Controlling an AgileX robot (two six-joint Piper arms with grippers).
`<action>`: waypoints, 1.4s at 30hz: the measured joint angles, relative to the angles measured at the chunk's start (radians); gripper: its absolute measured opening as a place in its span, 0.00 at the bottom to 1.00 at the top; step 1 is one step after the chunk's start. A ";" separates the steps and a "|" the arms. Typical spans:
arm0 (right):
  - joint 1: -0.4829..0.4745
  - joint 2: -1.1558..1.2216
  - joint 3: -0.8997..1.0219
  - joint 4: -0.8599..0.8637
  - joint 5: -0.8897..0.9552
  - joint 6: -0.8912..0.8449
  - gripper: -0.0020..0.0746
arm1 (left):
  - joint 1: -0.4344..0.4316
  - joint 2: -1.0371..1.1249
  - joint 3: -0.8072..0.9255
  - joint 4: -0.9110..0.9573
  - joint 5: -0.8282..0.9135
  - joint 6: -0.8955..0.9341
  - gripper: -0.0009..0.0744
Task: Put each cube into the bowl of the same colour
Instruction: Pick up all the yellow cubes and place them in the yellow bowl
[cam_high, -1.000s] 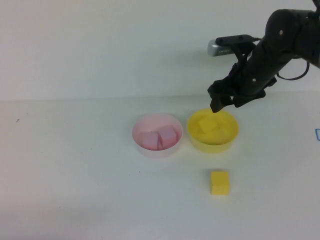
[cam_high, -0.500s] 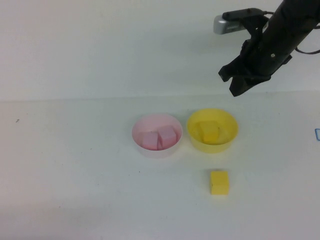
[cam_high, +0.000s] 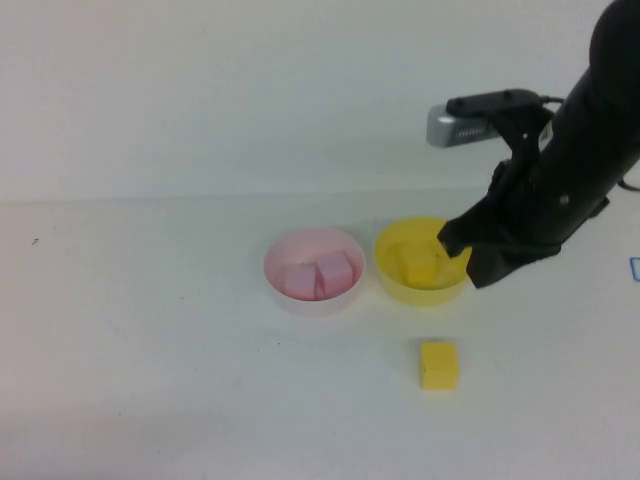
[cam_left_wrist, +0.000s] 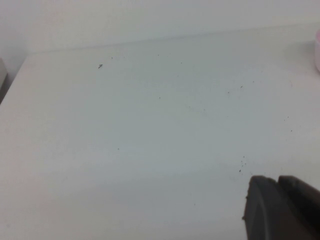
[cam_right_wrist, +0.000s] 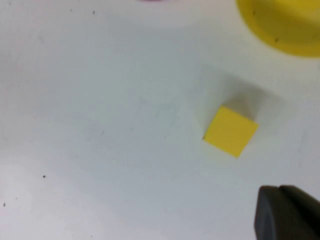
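Right gripper (cam_high: 478, 262), pressed together and empty, hovers at the yellow bowl's (cam_high: 400, 284) 3 o'clock rim. Left gripper (cam_left_wrist: 280, 210) pressed together, over bare surface (cam_left_wrist: 150, 125).

High overview, two close wrist views

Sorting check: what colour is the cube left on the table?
Bright yellow cube, clearest in the right wrist view.
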 joint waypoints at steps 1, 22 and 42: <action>0.012 -0.025 0.051 0.000 -0.027 0.021 0.03 | 0.000 0.000 0.000 0.000 0.000 0.000 0.01; 0.160 0.010 0.298 -0.187 -0.308 0.542 0.12 | 0.000 0.000 0.000 0.000 0.000 0.000 0.01; 0.160 0.219 0.209 -0.247 -0.361 0.548 0.91 | 0.000 0.000 0.000 0.000 0.000 0.000 0.01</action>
